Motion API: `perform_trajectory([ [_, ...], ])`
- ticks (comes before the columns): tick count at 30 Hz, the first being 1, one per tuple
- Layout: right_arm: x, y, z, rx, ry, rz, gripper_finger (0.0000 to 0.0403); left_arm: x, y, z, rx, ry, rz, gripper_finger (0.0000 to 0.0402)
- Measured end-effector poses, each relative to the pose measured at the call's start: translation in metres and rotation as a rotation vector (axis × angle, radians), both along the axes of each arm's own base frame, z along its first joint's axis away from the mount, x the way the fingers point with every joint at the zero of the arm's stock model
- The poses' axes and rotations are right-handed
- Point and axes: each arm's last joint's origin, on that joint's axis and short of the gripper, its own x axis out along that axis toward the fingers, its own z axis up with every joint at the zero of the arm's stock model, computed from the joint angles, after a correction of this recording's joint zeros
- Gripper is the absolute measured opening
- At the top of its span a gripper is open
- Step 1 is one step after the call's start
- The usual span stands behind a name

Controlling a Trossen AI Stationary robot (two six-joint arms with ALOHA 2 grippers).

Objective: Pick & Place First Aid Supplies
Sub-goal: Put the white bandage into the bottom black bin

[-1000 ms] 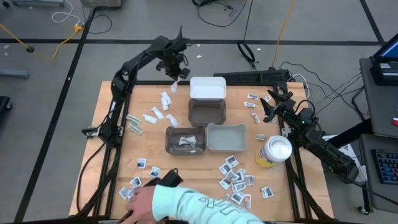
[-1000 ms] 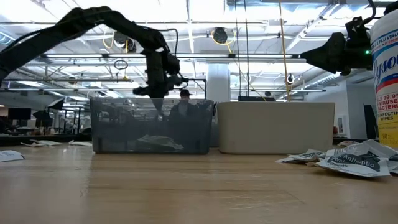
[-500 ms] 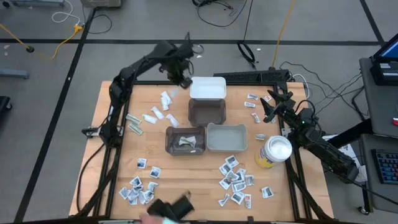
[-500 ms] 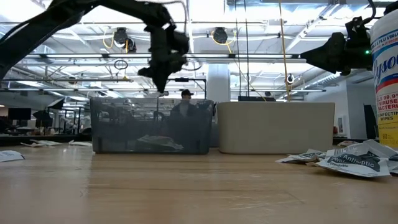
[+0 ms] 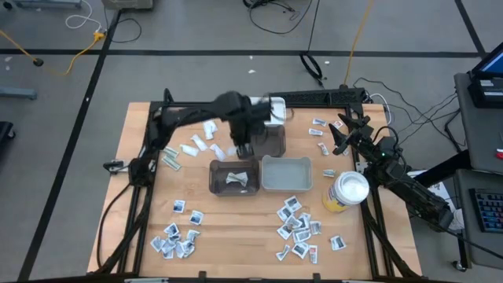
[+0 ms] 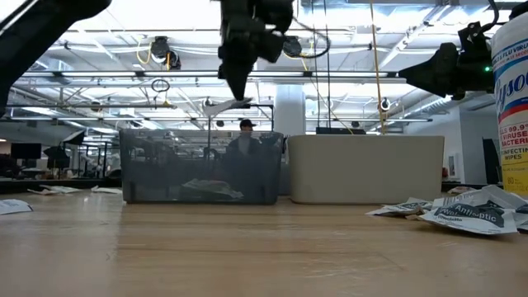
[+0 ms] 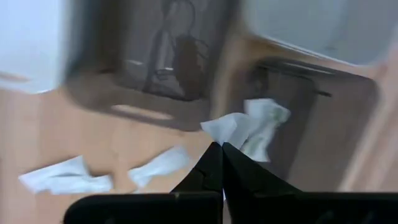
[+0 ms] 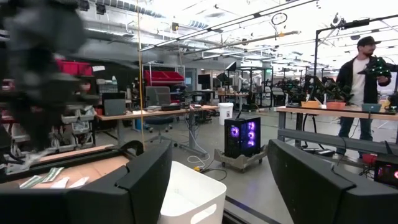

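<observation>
- Since a second ago, we see the left gripper (image 5: 242,148) has swung from the table's far edge to above the dark bins; the person's arm is gone.
- Its jaws pinch a white packet (image 7: 231,127), carried over the dark bin (image 5: 234,178). Placing step.
- Next, we judge: centre, release.
- Right gripper (image 5: 343,128) waits open at the table's right edge.
- Canister (image 6: 511,99) reads "Lysol"; sachet (image 6: 470,216) "Antiseptic".

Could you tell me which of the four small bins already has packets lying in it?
The dark bin beside the light grey bin, on its left. White packets lie on its floor; the other three look empty.
</observation>
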Motion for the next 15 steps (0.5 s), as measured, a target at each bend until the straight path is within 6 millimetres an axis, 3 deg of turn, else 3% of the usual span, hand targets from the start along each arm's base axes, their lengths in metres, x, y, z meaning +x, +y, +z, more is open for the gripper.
perform_trajectory([
  [8,0.0,0.0,0.0,0.0,0.0,0.0,0.0263,0.011,-0.068,0.0,-0.057,-0.003,-0.116,0.0],
  [11,0.0,0.0,0.0,0.0,0.0,0.0,0.0263,0.011,-0.078,0.0,-0.062,-0.001,-0.14,0.0],
  [15,0.0,0.0,0.0,0.0,0.0,0.0,0.0263,0.01,-0.076,-0.014,-0.068,0.05,-0.135,0.0],
])
